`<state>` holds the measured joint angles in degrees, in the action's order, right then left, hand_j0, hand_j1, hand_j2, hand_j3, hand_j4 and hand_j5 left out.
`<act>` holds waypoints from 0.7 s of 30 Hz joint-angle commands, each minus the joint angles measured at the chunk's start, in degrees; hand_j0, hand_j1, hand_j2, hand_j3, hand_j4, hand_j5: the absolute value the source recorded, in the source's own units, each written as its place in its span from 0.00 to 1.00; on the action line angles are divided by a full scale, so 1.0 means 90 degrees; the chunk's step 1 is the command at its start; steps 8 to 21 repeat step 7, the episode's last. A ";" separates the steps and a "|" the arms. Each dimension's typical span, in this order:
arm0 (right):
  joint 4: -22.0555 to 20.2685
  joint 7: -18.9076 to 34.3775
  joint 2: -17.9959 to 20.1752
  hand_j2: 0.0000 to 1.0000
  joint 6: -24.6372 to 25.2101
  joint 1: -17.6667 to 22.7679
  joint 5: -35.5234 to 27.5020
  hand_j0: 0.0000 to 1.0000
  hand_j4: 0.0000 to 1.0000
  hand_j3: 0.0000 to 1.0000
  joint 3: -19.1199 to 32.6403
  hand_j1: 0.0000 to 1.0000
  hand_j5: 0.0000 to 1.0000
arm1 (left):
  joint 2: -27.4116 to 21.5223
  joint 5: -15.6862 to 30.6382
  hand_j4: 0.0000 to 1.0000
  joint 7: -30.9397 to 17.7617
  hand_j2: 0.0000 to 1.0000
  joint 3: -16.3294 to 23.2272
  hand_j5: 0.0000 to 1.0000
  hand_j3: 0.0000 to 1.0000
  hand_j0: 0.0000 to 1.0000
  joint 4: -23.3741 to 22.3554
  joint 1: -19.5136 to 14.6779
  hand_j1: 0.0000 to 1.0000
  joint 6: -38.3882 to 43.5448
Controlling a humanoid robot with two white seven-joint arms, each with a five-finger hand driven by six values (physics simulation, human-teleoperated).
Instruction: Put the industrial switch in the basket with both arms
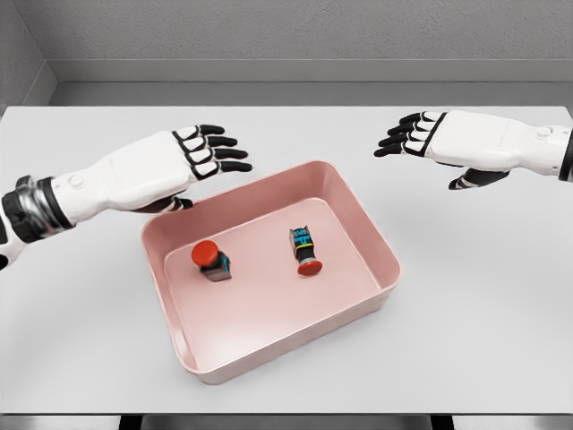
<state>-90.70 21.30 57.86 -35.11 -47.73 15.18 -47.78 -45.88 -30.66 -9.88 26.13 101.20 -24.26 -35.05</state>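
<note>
Two industrial switches with red push-button caps lie inside the pink basket (354, 210). One switch (211, 261) rests at the left of the basket floor, the other switch (306, 250) lies on its side nearer the middle. My left hand (212, 154) hovers past the basket's back left corner, fingers spread and holding nothing. My right hand (412, 136) hangs above the table to the basket's back right, fingers also spread and empty.
The basket sits on a white table (483, 305) whose front edge runs along the bottom of the view. A grey wall stands behind the table's far edge.
</note>
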 commanded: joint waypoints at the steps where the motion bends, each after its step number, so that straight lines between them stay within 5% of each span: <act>1: -0.0001 -0.0003 0.0007 1.00 0.0012 0.0000 -0.0046 1.00 1.00 1.00 0.0006 1.00 1.00 | -0.0702 0.0243 1.00 0.0024 1.00 -0.0003 1.00 1.00 1.00 -0.0004 0.0029 1.00 0.0006; 5: -0.0001 -0.0003 0.0007 1.00 0.0012 0.0000 -0.0036 1.00 1.00 1.00 0.0006 1.00 1.00 | -0.1592 0.0223 1.00 0.0014 1.00 -0.0012 1.00 1.00 1.00 -0.0004 0.0215 1.00 0.0006; 21: -0.0001 -0.0003 0.0055 1.00 0.0012 0.0000 -0.0046 1.00 1.00 1.00 0.0006 1.00 1.00 | -0.1630 0.0214 1.00 0.0014 1.00 -0.0061 1.00 1.00 1.00 -0.0014 0.0215 1.00 0.0006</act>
